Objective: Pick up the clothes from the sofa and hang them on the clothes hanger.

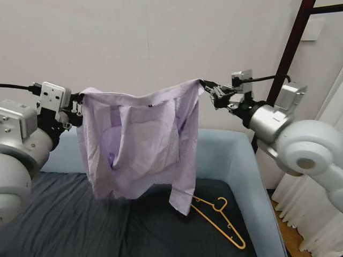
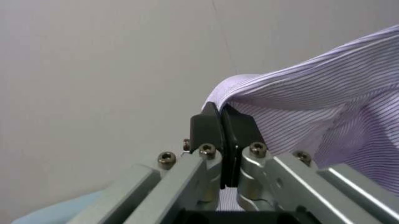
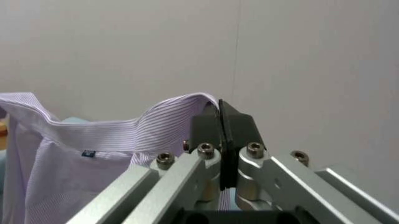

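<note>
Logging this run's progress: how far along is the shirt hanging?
Done: the purple shirt is lifted from the sofa. In hand: the left gripper and right gripper each clamp its top edge, holding it spread. Left: the yellow hanger lies on the sofa, not yet in the shirt.

Both arms wear fat, rounded silver-grey shells; the left arm (image 1: 16, 155) is smooth, the right arm (image 1: 308, 144) has a round dimple in its dome. A boxy pale camera block (image 1: 52, 96) sits at each wrist, fed by a black cable (image 1: 13, 85). The left gripper (image 2: 219, 109) and right gripper (image 3: 218, 105) match: 2 black wedge pads (image 2: 204, 128) on brushed aluminium fingers (image 2: 174, 191), with 4 hex-socket screws (image 2: 166, 159) across the knuckles.
</note>
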Controlling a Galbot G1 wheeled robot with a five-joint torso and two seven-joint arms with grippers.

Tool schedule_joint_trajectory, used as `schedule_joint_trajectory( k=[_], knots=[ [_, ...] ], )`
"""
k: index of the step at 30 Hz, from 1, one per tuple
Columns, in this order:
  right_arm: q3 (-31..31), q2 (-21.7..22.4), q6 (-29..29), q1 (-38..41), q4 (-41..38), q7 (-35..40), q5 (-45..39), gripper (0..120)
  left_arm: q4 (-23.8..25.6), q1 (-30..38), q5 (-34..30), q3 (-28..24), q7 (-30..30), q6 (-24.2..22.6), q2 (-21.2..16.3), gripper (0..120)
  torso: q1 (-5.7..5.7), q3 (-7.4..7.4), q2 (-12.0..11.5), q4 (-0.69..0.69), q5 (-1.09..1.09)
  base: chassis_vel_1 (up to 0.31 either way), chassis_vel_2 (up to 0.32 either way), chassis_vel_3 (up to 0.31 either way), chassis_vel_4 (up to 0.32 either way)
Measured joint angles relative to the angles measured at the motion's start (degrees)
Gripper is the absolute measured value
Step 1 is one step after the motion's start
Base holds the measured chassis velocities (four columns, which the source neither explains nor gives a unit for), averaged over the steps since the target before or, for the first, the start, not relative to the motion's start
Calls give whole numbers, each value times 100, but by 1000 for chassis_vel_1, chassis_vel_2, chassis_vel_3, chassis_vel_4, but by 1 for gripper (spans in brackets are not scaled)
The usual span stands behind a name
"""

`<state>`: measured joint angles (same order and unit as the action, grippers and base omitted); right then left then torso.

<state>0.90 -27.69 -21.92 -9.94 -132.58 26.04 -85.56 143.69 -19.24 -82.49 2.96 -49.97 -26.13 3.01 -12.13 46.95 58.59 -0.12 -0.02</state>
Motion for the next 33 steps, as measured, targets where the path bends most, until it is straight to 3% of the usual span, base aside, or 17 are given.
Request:
schedule_joint_trajectory(
  k=[3,7,10,11,12,16,17,21,22,28,33],
  knots=[
    [-115,91,-97,-15,-192,247,-370,0,15,-39,-67,-31,-49,-57,93,0,0,0,0,2,-2,0,0,0,0],
    [-99,-40,-272,-86,-359,615,-726,0,-155,-138,-93,-232,-149,-99,484,0,0,1,0,7,-3,0,0,0,0],
    [97,-406,-416,-411,-136,823,-707,0,-650,-291,-62,-522,-298,-195,1137,0,-1,1,0,4,-4,0,0,0,0],
    [97,-406,-416,-411,-136,823,-707,0,-650,-291,-62,-522,-298,-195,1137,0,-1,1,0,4,-4,0,0,0,0],
    [197,-553,-442,-563,18,858,-635,0,-824,-332,-62,-662,-369,-227,1366,0,-1,2,-1,5,-3,0,0,0,0],
    [716,-1258,-476,-1204,995,899,-162,0,-1844,-302,27,-1626,-682,-298,2378,0,-3,3,-2,5,-2,0,0,0,0],
    [716,-1258,-476,-1204,995,899,-162,0,-1844,-302,27,-1626,-682,-298,2378,0,-3,3,-2,5,-2,0,0,0,0],
    [1128,-2132,-394,-1687,2311,563,788,0,-3183,-320,727,-2431,-653,-270,3652,0,-3,4,-3,7,-4,0,0,0,0],
    [1128,-2132,-394,-1687,2311,563,788,0,-3183,-320,727,-2431,-653,-270,3652,0,-3,4,-3,7,-4,0,0,0,0],
    [1415,-2845,-24,-1877,3796,33,1881,0,-5333,-285,2149,-2710,-308,24,5150,0,-3,3,-3,3,-2,0,0,0,0],
    [1491,-3133,122,-1874,4401,-206,2144,0,-6033,-354,2727,-2716,-53,230,5560,0,-3,2,-2,4,-3,0,0,0,0]
  ],
)
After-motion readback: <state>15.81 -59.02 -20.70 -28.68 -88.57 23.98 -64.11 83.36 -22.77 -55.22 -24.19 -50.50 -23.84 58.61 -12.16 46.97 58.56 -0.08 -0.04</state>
